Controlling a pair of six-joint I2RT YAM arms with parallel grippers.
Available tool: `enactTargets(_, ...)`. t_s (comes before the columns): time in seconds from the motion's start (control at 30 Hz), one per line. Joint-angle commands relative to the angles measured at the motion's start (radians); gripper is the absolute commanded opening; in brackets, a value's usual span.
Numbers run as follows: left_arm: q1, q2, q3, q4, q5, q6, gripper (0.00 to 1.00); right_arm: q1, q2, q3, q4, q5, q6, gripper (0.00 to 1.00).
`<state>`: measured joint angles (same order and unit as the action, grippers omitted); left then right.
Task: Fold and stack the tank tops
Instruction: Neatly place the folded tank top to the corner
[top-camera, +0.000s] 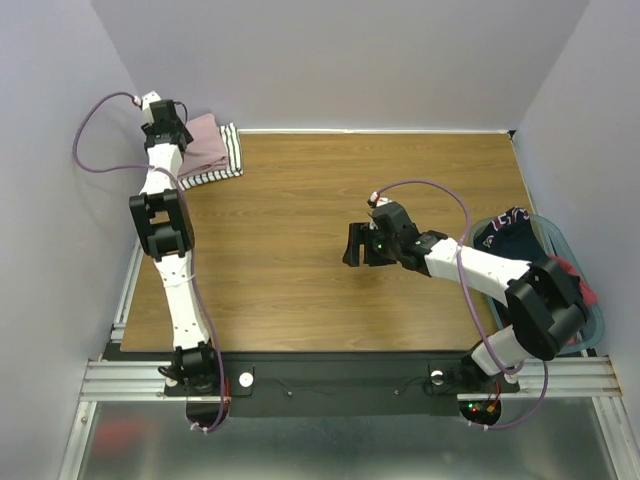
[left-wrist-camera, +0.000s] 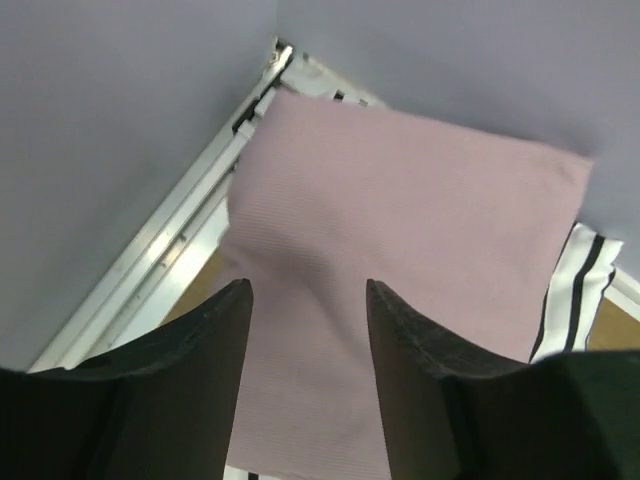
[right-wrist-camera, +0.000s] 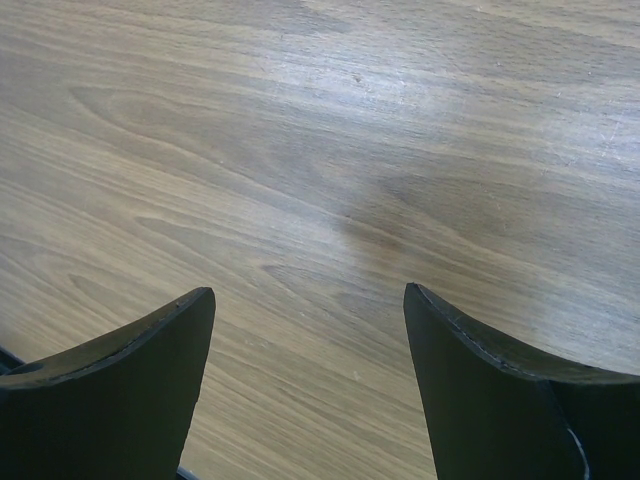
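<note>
The two tank tops lie stacked in the table's far left corner. The folded dusty pink one (top-camera: 207, 140) (left-wrist-camera: 400, 220) rests on the black-and-white striped one (top-camera: 225, 165), whose edge shows at the right (left-wrist-camera: 580, 290). My left gripper (top-camera: 165, 125) (left-wrist-camera: 308, 288) hovers just above the pink top, open, with only its fabric showing between the fingers. My right gripper (top-camera: 358, 245) (right-wrist-camera: 310, 292) hangs open over bare wood near the table's middle and holds nothing.
A teal bin (top-camera: 590, 300) at the right edge holds a dark navy garment (top-camera: 510, 235) and a red one (top-camera: 570, 270). A metal rail (left-wrist-camera: 170, 250) and grey walls close in the corner beside the stack.
</note>
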<state>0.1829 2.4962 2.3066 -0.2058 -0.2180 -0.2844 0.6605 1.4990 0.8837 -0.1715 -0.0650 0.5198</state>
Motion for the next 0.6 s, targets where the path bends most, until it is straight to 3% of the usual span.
enactTargets(0.0, -0.013, -0.095, -0.074, 0.097, 0.054, -0.065, 0.63, -0.002, -0.008, 0.029, 0.030, -0.004, -0.015, 0.82)
enactTargets(0.27, -0.040, -0.250, -0.125, 0.097, 0.043, -0.061, 0.64, -0.002, -0.017, 0.040, 0.030, 0.027, -0.014, 0.82)
enactTargets(0.47, -0.092, -0.394, -0.232, 0.086, 0.031, -0.102, 0.64, -0.002, -0.049, 0.031, 0.030, 0.050, -0.004, 0.82)
enactTargets(0.57, -0.154, -0.498, -0.358, 0.088, 0.029, -0.127, 0.63, -0.002, -0.086, 0.020, 0.030, 0.091, -0.001, 0.83)
